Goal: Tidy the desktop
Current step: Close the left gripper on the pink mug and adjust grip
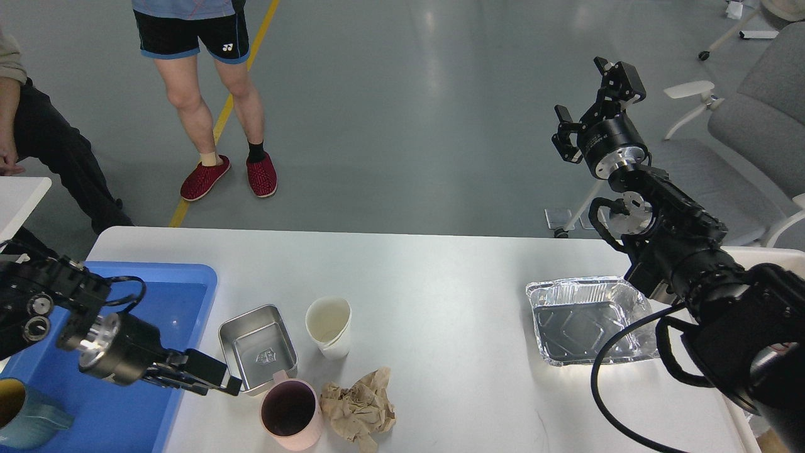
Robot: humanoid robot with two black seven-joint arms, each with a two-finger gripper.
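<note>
The white desktop (440,296) holds a square metal tin (258,349), a white paper cup (328,327), a pink mug (290,412), a crumpled brown paper (358,409) and a foil tray (585,321). A blue plastic tray (151,270) sits at the left end with a teal mug (22,415) in its near corner. My left gripper (217,377) is low over the blue tray's right rim, pointing at the tin and pink mug, open and empty. My right gripper (594,104) is raised high beyond the table's far right edge, open and empty.
Two people stand or sit beyond the far left edge, one in red shoes (229,176). Grey office chairs (755,119) stand at the right. A small white table corner (19,195) is at the far left.
</note>
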